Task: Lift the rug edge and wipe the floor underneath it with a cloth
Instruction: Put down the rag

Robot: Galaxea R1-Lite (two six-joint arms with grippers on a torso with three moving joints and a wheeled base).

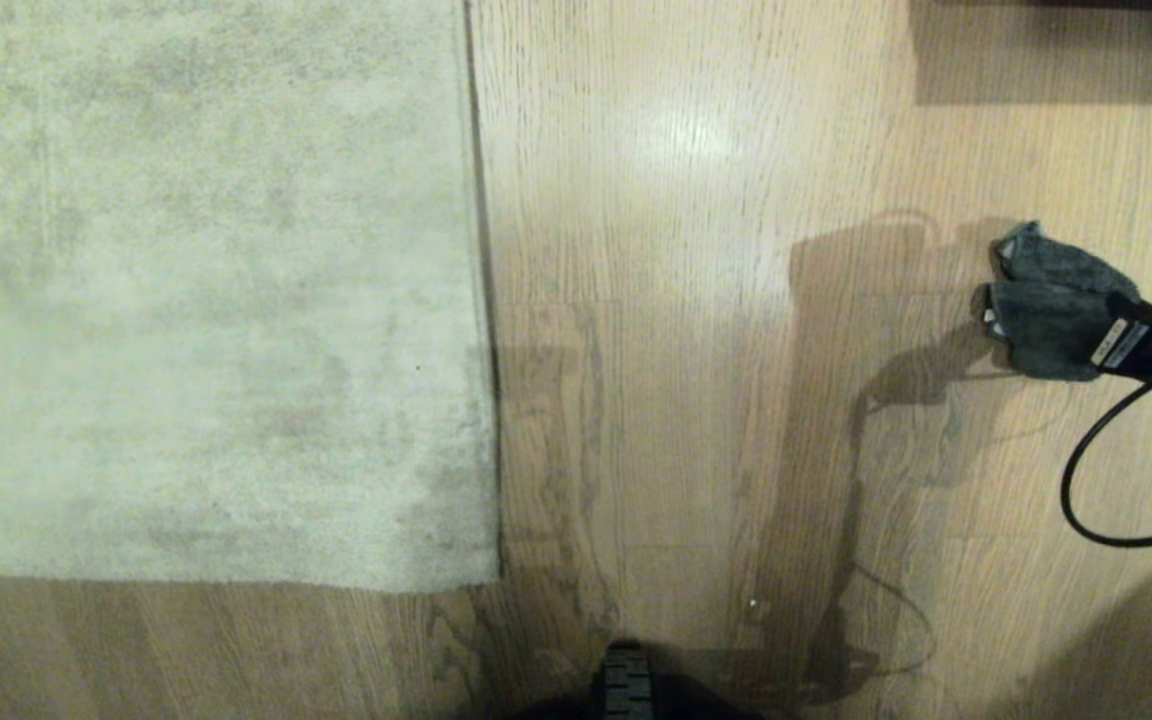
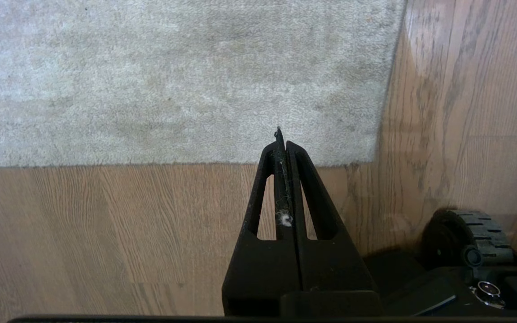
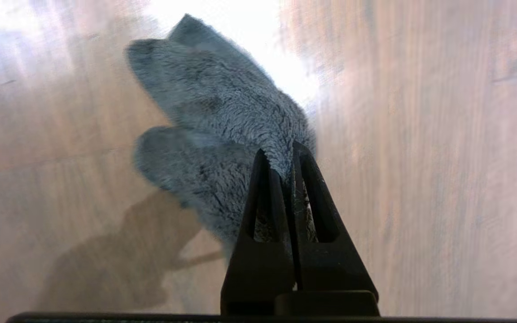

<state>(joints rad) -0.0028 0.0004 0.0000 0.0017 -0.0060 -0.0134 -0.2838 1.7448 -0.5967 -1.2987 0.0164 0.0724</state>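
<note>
Right gripper clamped tight on the cloth, pinching one edge; rest of the rag hangs free past the fingertips in two fuzzy lobes, above the floor, casting a shadow on the planks. In head view the right gripper and cloth sit near the right side, well apart from the rug. Black cable loops off the arm below it. Rug edge lies flat on the floor, straight border running away from the robot, square corner nearest the base. Left gripper closed, holding nothing, bit of lint stuck between the fingers, hanging over bare planks just beside the rug corner. Base wheel close by.
</note>
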